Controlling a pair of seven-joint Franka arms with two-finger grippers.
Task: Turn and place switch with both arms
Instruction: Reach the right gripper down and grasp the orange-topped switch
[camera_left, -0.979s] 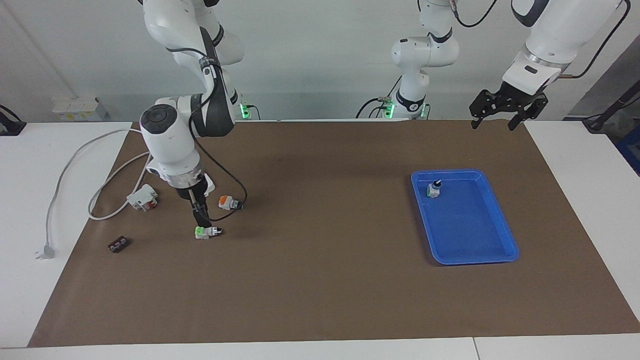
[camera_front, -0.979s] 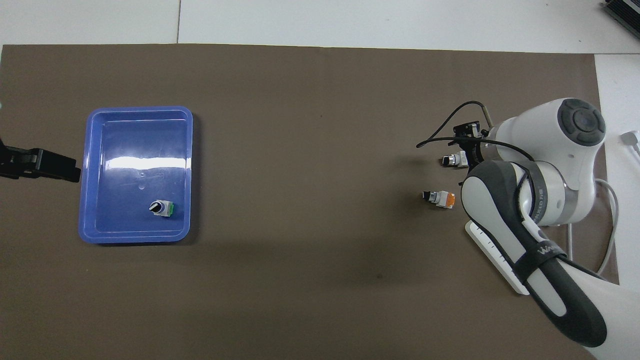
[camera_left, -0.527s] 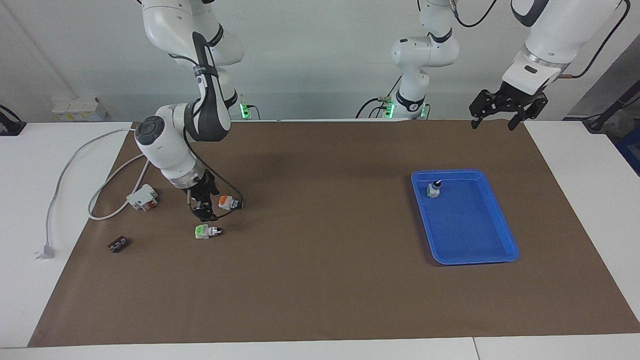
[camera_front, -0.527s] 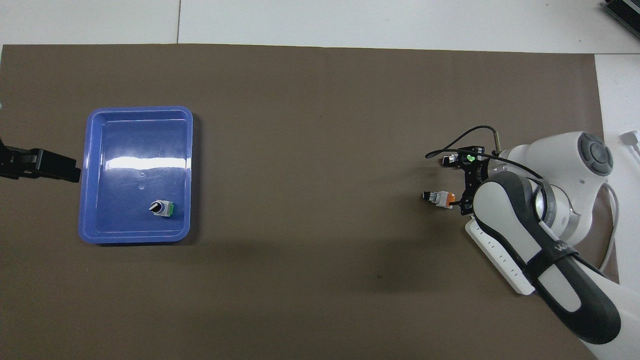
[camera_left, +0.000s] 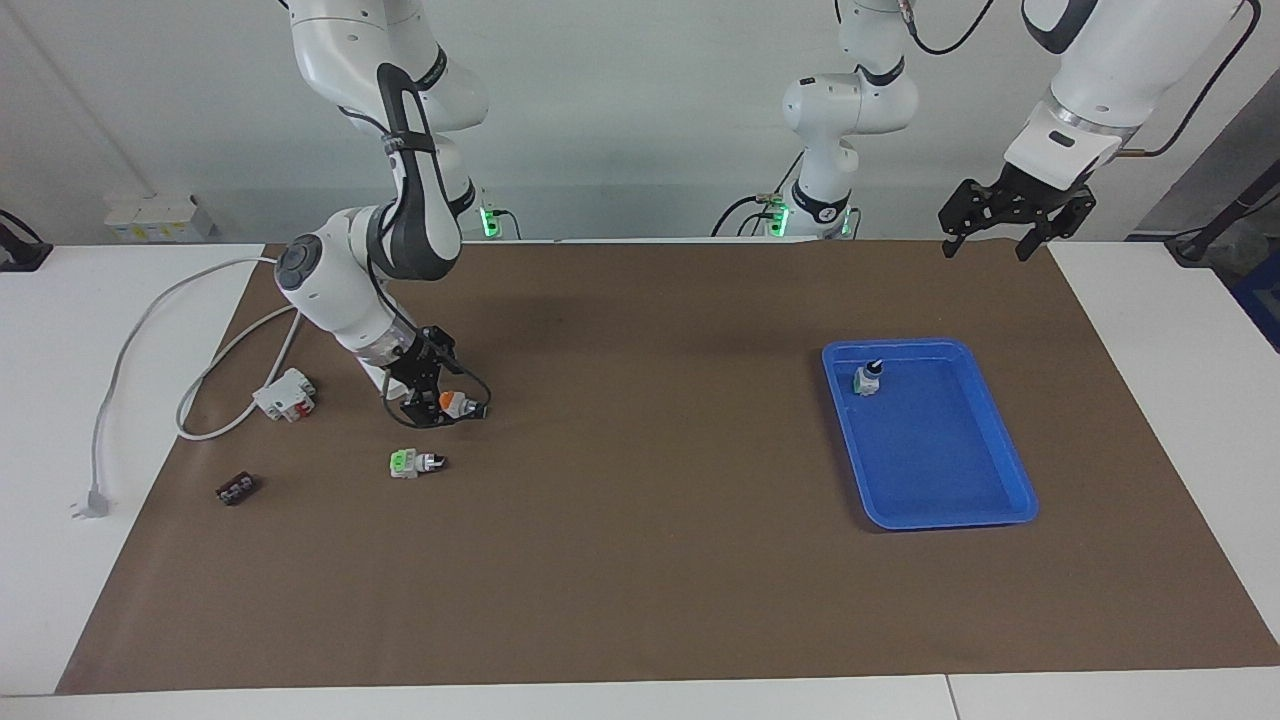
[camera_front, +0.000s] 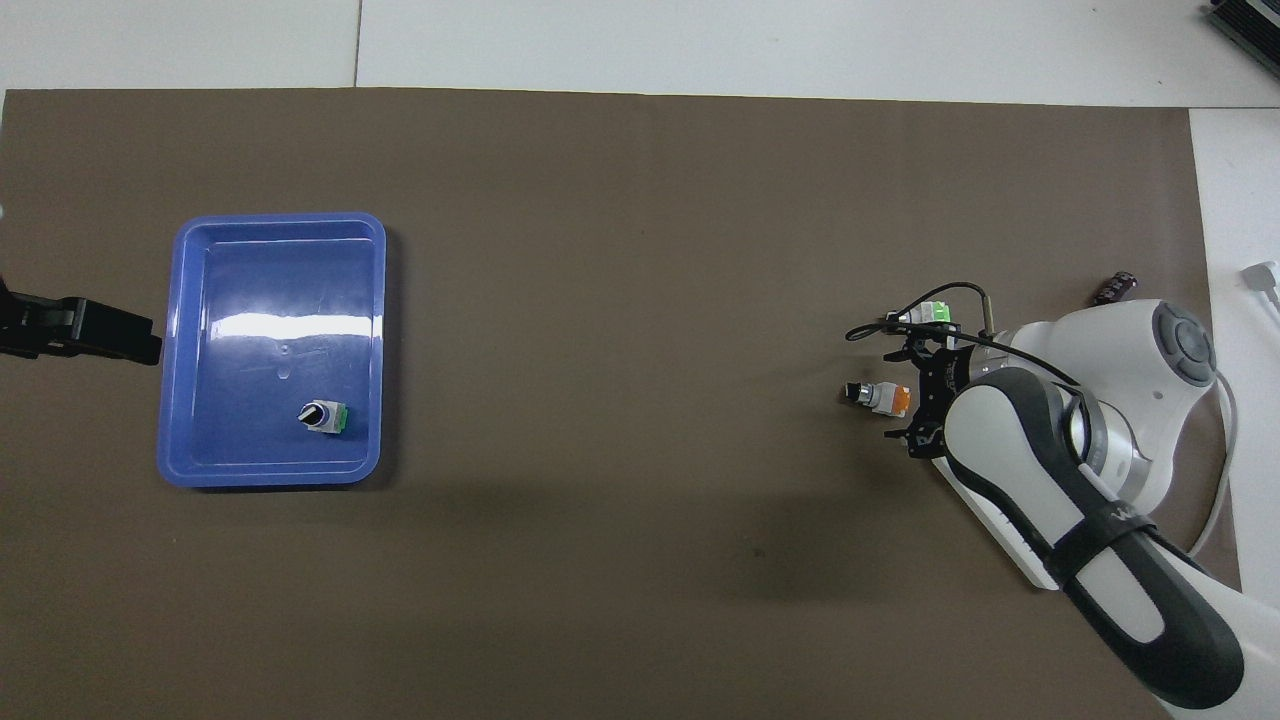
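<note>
Right gripper (camera_left: 428, 392) low over the mat, fingers spread, straddling the orange end of the switch (camera_left: 458, 404), which lies flat on the mat. Left gripper (camera_left: 1010, 226) waits raised and open, above the mat's edge. Green-ended switches: two, one (camera_left: 416, 463) just beside the right gripper, one (camera_left: 868, 378) in the blue tray (camera_left: 985, 512). Bare mat between.

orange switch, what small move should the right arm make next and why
Probably ease the right gripper down and close on the orange switch. It is open right at the switch's orange end, and the switch lies loose on the mat. The left gripper waits open, raised near the tray's end.
</note>
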